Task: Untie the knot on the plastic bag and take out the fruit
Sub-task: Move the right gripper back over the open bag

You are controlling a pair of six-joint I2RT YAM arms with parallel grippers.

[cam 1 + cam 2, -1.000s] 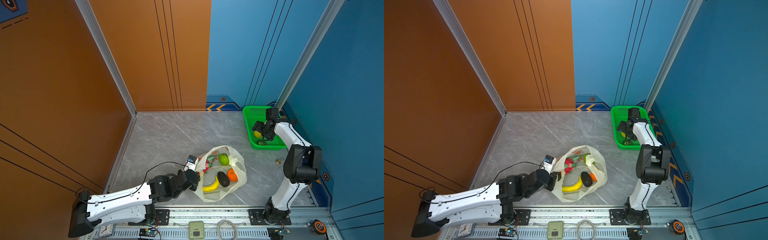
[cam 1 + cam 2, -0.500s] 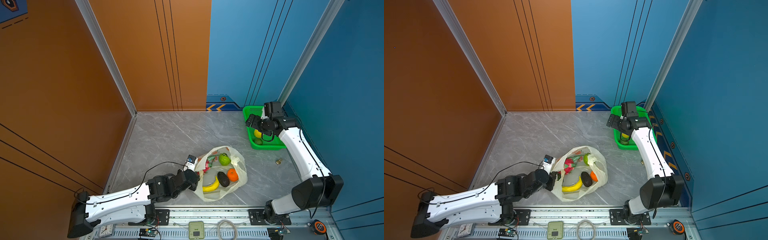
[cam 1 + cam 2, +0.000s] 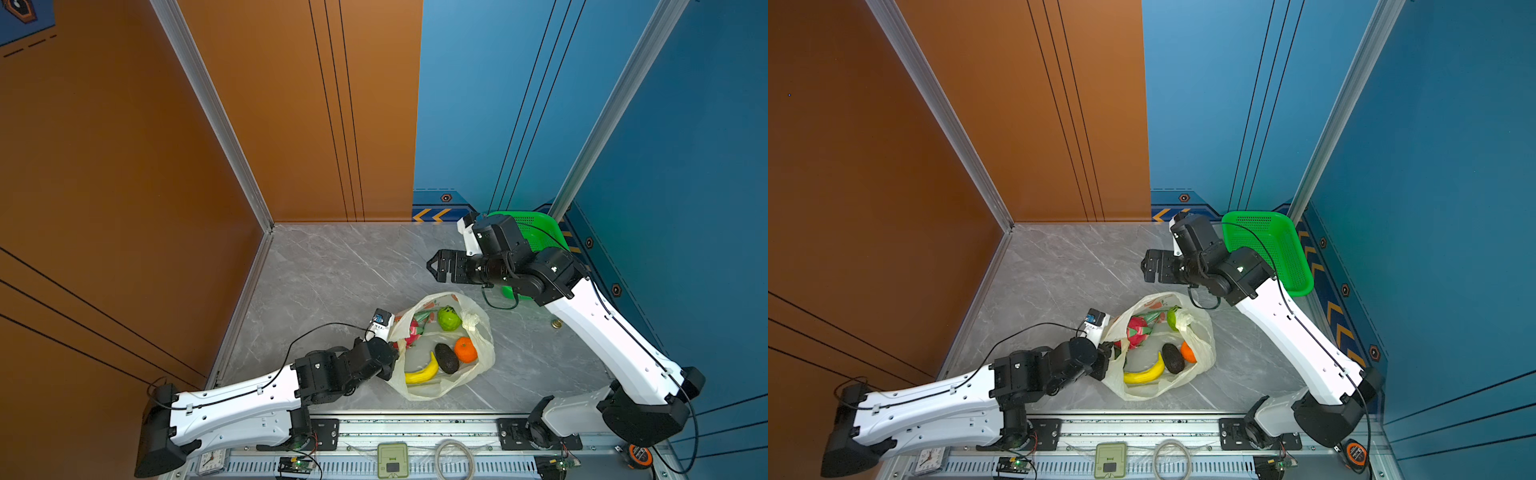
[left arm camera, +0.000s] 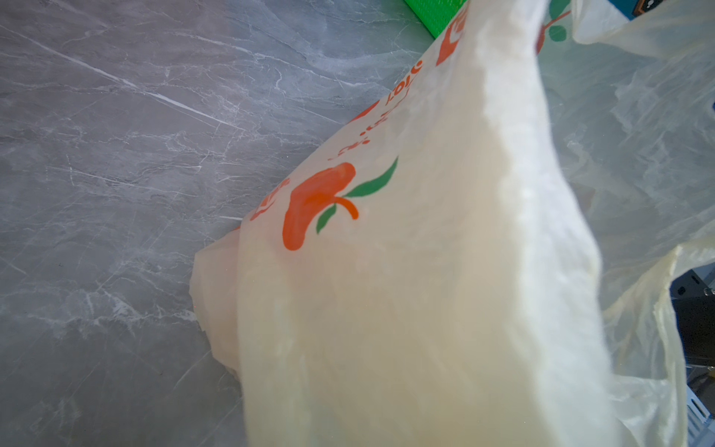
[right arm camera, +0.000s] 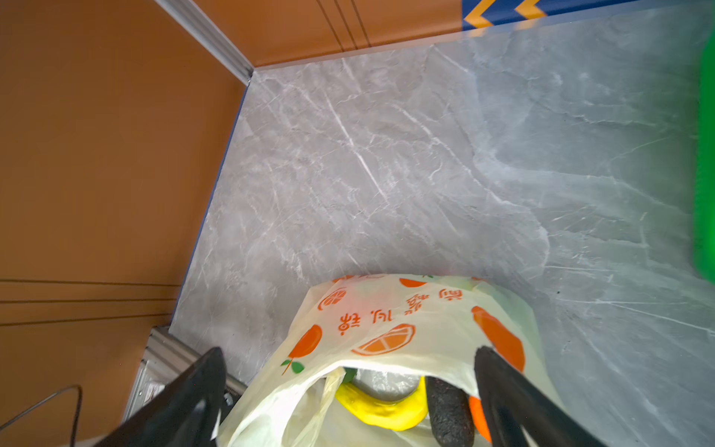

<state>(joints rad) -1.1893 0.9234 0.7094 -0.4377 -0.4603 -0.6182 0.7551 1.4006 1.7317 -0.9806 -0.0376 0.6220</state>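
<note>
We face a grey marble-veined tabletop [image 3: 332, 270], orange wall [image 3: 124, 166] left, blue wall [image 3: 685, 166] right. Our left hand [image 3: 395, 361] grips the translucent pale-yellow plastic bag [image 3: 482, 365]; our right hand [image 3: 432, 266] gapes. Only the top views show the pink-red dragon fruit [image 3: 1136, 330].

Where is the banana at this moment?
In both top views the banana lies inside the plastic bag at front centre of the table, along the bag's near edge, just left of the dark avocado.

A robot test cell in a lab. Orange wall panels [image 3: 124, 166] fill the left of both top views and blue panels [image 3: 685, 166] the right, framed by aluminium posts [image 3: 218, 124]. Along the lower edge, a metal rail [image 3: 415, 422] anchors two robot arms [image 3: 232, 409], beside bare circuit boards [image 3: 297, 464] and a cable coil [image 3: 453, 459].
</note>
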